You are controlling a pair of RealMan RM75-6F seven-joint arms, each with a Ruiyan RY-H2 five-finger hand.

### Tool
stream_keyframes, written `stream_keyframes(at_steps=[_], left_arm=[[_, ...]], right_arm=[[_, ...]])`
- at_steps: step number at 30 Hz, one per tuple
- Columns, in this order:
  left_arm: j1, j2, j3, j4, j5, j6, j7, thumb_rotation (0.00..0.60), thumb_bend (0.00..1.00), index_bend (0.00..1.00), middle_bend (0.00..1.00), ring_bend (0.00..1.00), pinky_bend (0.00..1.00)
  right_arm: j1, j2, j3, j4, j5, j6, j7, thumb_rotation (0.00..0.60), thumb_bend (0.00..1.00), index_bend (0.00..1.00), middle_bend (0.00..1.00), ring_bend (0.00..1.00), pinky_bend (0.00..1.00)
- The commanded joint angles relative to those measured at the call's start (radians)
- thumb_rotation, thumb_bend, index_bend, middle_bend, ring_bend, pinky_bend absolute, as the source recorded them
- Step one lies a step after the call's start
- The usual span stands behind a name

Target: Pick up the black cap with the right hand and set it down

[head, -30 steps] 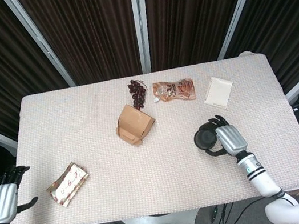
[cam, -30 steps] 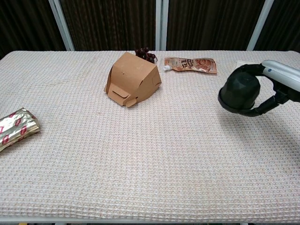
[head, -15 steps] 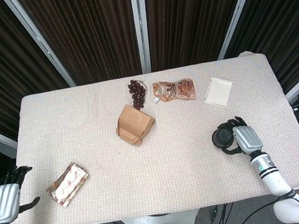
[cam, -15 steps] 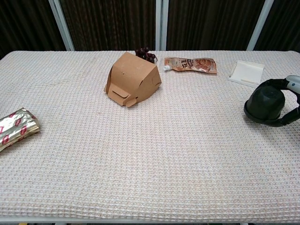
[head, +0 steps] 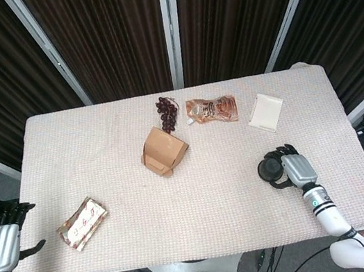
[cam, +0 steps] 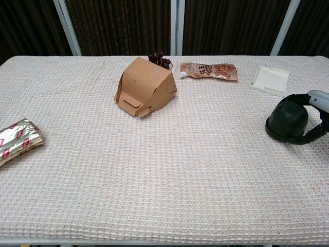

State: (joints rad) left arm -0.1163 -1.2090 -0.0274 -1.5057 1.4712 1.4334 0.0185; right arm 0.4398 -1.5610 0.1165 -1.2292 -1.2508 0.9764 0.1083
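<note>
Left hand (head: 1, 245): I see it off the table's near left corner in the head view, fingers apart, nothing in it.
Right hand (head: 296, 168): at the table's right side, about midway between front and back; I have its fingers curled round the cap, one above and one below in the chest view.
Cap (cam: 289, 121): black, sitting on the cloth (cam: 164, 175) with the right hand wrapped about it; I cannot tell whether its rim is fully down or just clear of the cloth.
Foil pack (cam: 16, 139): on the near left, lying flat, well apart from the cap.
Box (cam: 145, 86): brown cardboard, mid-table, tipped on its side, flap toward me.
White tray (cam: 270, 80): on the far right, beyond the cap and apart from it.
Pouch (cam: 209, 70): lying flat at the far side, right of the box.
Grapes (head: 167, 112): dark bunch just behind the box, left of the pouch.
</note>
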Motion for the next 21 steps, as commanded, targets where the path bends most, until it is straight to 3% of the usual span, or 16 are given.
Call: stream_keyframes(at_steps=[1, 8, 21], left_arm=[[0.002, 0.001, -0.001, 0.000, 0.001, 0.004, 0.000, 0.600, 0.04, 0.23, 0.19, 0.12, 0.28], [0.004, 0.003, -0.002, 0.000, -0.003, 0.004, 0.001, 0.600, 0.04, 0.23, 0.19, 0.12, 0.28], [0.002, 0.003, -0.004, -0.006, 0.000, 0.003, 0.005, 0.600, 0.04, 0.23, 0.19, 0.12, 0.28]], right_arm=[[0.004, 0.008, -0.009, 0.000, -0.010, -0.011, -0.003, 0.600, 0.02, 0.27, 0.34, 0.04, 0.00], [0.000, 0.018, -0.015, -0.006, -0.027, -0.009, 0.011, 0.600, 0.00, 0.18, 0.27, 0.00, 0.00], [-0.014, 0.063, -0.002, -0.057, -0.039, 0.028, 0.033, 0.600, 0.00, 0.16, 0.27, 0.00, 0.00]])
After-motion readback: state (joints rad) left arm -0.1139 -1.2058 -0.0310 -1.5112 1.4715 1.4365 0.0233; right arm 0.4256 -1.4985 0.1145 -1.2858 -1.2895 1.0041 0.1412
